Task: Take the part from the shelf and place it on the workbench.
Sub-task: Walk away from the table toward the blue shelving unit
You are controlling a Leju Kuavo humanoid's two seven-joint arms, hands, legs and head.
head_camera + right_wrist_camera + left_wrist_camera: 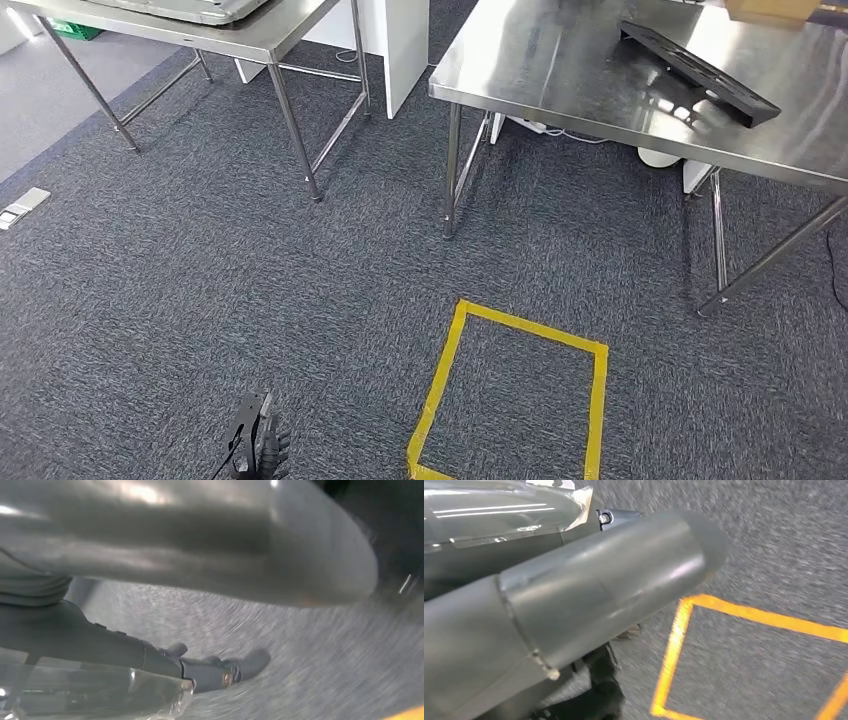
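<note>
carpet (250, 290), dark grey, takes up most of the head view; robot looks down at the floor between two steel tables. black part (697, 72), long and flat, lies on the steel workbench (560, 70) at upper right, resting at an angle with one end lifted, well in from the near edge. judgement: the part already sits on the workbench, so the placing step looks done, or nearly so.

left hand (258, 452) hangs low at the bottom of the head view, dark fingers pointing down over the carpet, nothing visible in it. left wrist view is close on the thick grey thumb (614, 580), with no object between thumb and fingers; hand reads as empty and loosely released, though the fingers are mostly hidden. right hand (210, 672) appears in the right wrist view, blurred, dark fingers stretched out over carpet, nothing held that i can see; whether it is fully released or half curled i cannot tell.

judgement: both arms hang at the sides because no carrying is needed now.

yellow tape square (515, 395) marks the floor just ahead, probably a standing mark. second steel table (200, 35) at upper left carries a grey tray-like thing, partly cut off. white cabinet panel (395, 45) stands between the tables; cables lie under the workbench. small pale plate (22, 209) sits in the floor at far left.
</note>
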